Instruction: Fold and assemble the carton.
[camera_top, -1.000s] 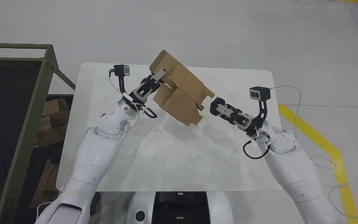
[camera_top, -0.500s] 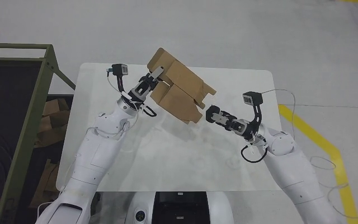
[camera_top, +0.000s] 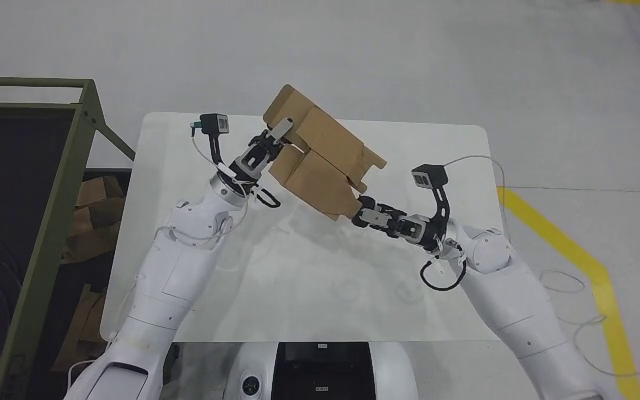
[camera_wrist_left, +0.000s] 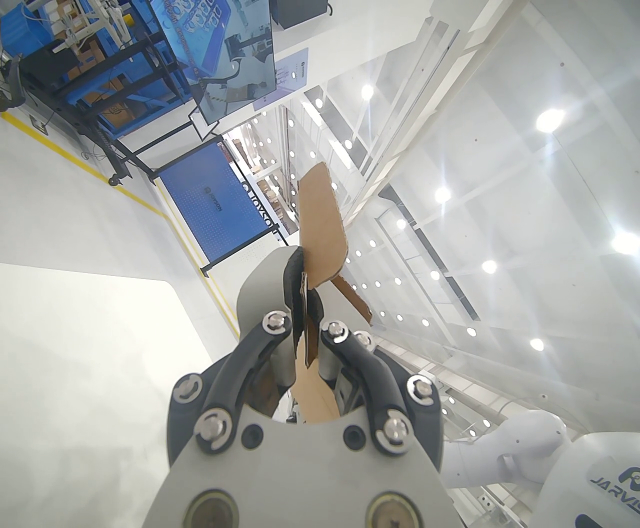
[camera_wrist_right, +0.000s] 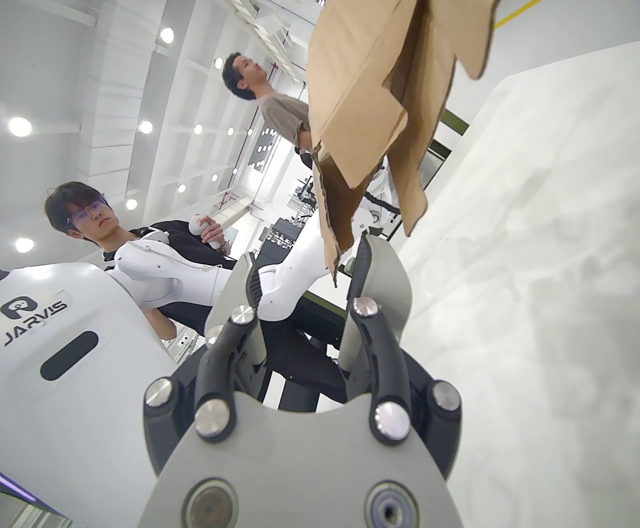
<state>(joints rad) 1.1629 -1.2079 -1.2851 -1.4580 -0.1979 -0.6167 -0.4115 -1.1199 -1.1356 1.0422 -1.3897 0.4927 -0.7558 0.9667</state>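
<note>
A brown cardboard carton (camera_top: 318, 163) is held tilted above the white table (camera_top: 300, 280), its flaps hanging loose. My left gripper (camera_top: 277, 138) is shut on a flap (camera_wrist_left: 320, 225) at the carton's far left end; in the left wrist view both pads (camera_wrist_left: 292, 280) pinch the cardboard edge. My right gripper (camera_top: 358, 212) sits just under the carton's near right corner. In the right wrist view it (camera_wrist_right: 305, 265) stands open, and a lower corner of the carton (camera_wrist_right: 360, 100) hangs down into the gap between its fingers without being pinched.
A green metal rack (camera_top: 50, 200) holding flat cardboard pieces stands off the table's left edge. Yellow floor tape (camera_top: 560, 240) runs to the right. The table's near half lies bare below the carton.
My right gripper has moved left and nearer, under the carton's near corner. The carton shifted slightly left with the left gripper.
</note>
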